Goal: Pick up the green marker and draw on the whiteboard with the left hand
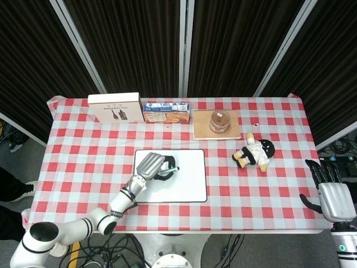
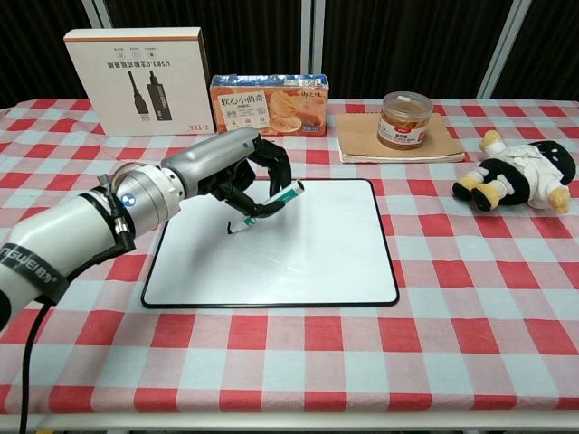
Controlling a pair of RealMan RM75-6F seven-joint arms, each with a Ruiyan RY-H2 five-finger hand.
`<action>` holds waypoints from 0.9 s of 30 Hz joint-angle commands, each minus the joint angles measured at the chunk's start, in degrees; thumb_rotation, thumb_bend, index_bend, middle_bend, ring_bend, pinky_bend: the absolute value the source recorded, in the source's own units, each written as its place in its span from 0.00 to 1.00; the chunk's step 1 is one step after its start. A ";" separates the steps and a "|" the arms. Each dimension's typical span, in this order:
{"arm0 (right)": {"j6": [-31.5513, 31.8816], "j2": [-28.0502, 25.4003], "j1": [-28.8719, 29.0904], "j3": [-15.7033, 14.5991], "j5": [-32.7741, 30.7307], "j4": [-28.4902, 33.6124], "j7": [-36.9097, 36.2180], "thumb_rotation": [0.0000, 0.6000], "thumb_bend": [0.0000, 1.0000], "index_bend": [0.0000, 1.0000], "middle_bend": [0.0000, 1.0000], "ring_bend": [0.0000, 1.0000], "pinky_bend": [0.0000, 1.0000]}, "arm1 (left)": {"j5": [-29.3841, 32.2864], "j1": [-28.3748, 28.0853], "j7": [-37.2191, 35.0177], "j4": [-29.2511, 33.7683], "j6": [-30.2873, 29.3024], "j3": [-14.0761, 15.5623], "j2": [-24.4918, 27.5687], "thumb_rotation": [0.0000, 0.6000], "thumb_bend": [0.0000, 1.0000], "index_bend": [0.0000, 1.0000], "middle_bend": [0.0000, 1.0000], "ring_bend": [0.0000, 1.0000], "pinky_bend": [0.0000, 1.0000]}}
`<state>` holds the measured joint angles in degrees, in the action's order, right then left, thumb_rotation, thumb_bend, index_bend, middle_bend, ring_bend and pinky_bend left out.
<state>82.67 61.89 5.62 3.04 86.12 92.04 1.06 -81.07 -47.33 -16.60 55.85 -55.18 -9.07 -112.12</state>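
My left hand (image 2: pixel 237 172) (image 1: pixel 152 166) holds the green marker (image 2: pixel 269 207) (image 1: pixel 169 171) over the left part of the whiteboard (image 2: pixel 308 253) (image 1: pixel 187 184). The marker slants down to the left, and its dark tip sits at or just above the white surface; I cannot tell if it touches. A short drawn line shows on the board. My right hand (image 1: pixel 334 192) hangs off the table's right edge with fingers apart, holding nothing, and shows only in the head view.
Along the back stand a white cable box (image 2: pixel 136 80), a snack box (image 2: pixel 270 104) and a jar (image 2: pixel 404 118) on a brown board (image 2: pixel 362 137). A plush doll (image 2: pixel 516 178) lies at the right. The red checked tablecloth (image 2: pixel 298 353) covers the table.
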 commanded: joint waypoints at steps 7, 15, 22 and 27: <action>0.45 -0.13 -0.30 -0.01 0.04 -0.43 -0.73 1.00 0.15 0.00 0.10 0.00 0.00 | 0.06 0.99 1.03 6.37 0.80 1.06 1.82 1.00 0.43 0.58 0.58 0.86 0.88; 0.82 -0.24 -0.53 -0.02 0.18 -0.77 -1.35 1.00 0.15 0.00 0.10 0.00 0.00 | 0.70 0.47 3.34 8.18 -0.21 -1.24 3.53 1.00 0.43 0.58 0.58 0.86 0.88; 0.96 -0.12 -0.65 0.04 0.13 -1.13 -1.99 1.00 0.15 0.00 0.10 0.00 0.00 | 1.50 1.37 6.05 8.69 -0.37 -1.05 6.30 1.00 0.43 0.58 0.58 0.86 0.88; 0.99 -0.07 -0.46 0.11 0.55 -1.36 -2.28 1.00 0.15 0.00 0.10 0.00 0.00 | 2.70 3.58 17.79 8.80 -1.94 0.25 12.09 1.00 0.43 0.58 0.58 0.85 0.87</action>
<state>83.66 61.82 5.15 3.14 86.66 90.67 -1.21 -79.42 -45.20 -5.18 64.31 -56.34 -9.64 -103.55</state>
